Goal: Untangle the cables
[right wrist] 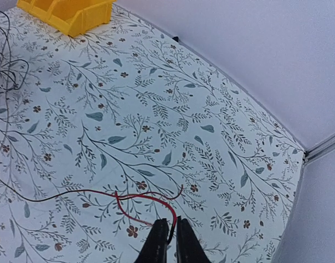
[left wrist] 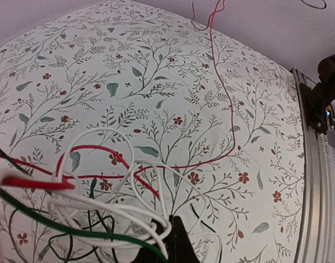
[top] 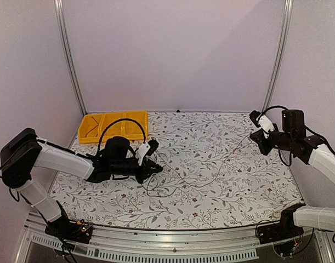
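Observation:
A tangle of thin cables (top: 156, 183) lies left of the table's middle. In the left wrist view it is white (left wrist: 109, 211), green (left wrist: 57, 223), black and red loops. My left gripper (top: 155, 167) sits low at the tangle; its fingers (left wrist: 175, 235) are shut, with white wires pinched at the tip. The red cable (top: 222, 161) runs from the tangle up to my right gripper (top: 255, 135), raised at the far right. In the right wrist view the right gripper (right wrist: 168, 233) is opening around the red cable (right wrist: 140, 195) near its end.
A yellow bin (top: 112, 126) stands at the back left, also in the right wrist view (right wrist: 68, 13). The floral cloth (top: 222, 197) covers the table. The metal front rail (left wrist: 315, 192) lies in front of the tangle, and the right arm base (left wrist: 327, 90) to its right.

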